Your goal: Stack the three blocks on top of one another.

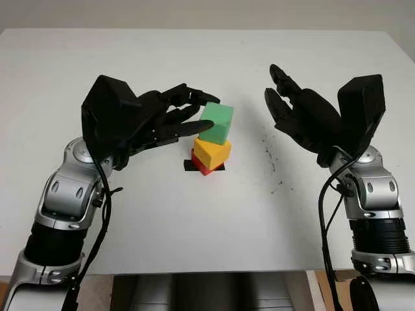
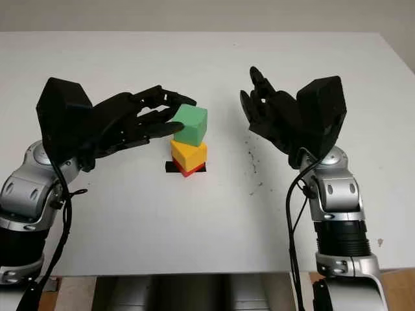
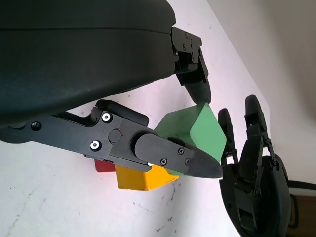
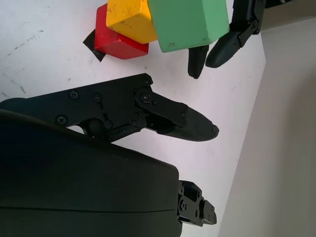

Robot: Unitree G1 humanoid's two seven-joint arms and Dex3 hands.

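The left hand [image 1: 170, 122] reaches in from about 8 o'clock of the white table [image 1: 194, 214] and stands at the 9 o'clock side of the stack. Its fingers [image 3: 173, 159] are closed on the green block [image 1: 217, 123]: one fingertip presses the near side face, others touch the far upper edge. The left wrist view confirms contact on two opposite sides of that block.

The stack sits near the table centre. The red block [image 1: 201, 165] is at the bottom, lying on a small patch of black tape [image 1: 189, 166]. The yellow block [image 1: 213, 153] rests on the red one, turned a little out of line with it. The green block is on top of the yellow one, tilted, its top face leaning toward 3 o'clock, so it does not sit square.

At about 3 o'clock of the stack there are faint dark specks [image 1: 269, 152] on the table surface.

The right hand [image 1: 295, 116] is raised at 3 o'clock of the stack, well apart from it, palm turned toward the blocks. It is open and holds nothing; the right wrist view shows its fingers [image 4: 190, 123] extended above bare table.
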